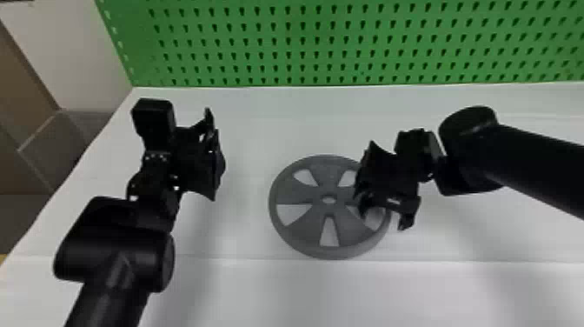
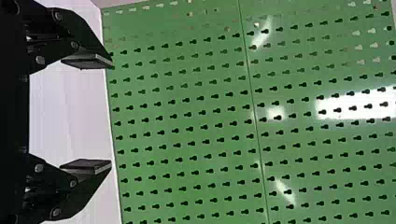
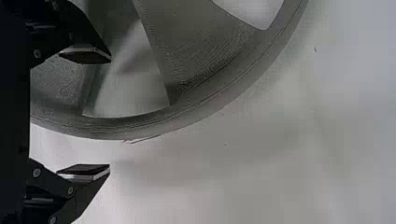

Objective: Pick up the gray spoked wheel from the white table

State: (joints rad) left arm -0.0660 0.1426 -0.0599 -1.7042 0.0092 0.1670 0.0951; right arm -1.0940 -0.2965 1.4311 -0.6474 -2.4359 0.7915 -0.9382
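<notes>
From where I stand, the gray spoked wheel (image 1: 304, 193) is lying flat near the middle of the white worktop (image 1: 243, 217), its five openings spread around a small hub (image 1: 329, 199). The right arm (image 1: 534, 165) comes in from the right edge, slanting across above the surface, and bends at the wrist so that the right gripper (image 1: 384, 217) points down over the wheel's right side. Its jaws are wide open, and in the right wrist view the right gripper (image 3: 110, 113) straddles the rim: one jaw is over the spoked part, the other outside, over bare worktop. I can't tell whether either one touches the wheel.

The left arm (image 1: 104, 261) rises from the bottom edge, leaning a little to the right, with a thick rounded joint below the wrist. The left gripper (image 1: 215, 156) hangs over the worktop well apart from the wheel, on its left. Its jaws are spread too, and in the left wrist view they face the green pegboard (image 2: 187, 116) that stands behind the worktop.
</notes>
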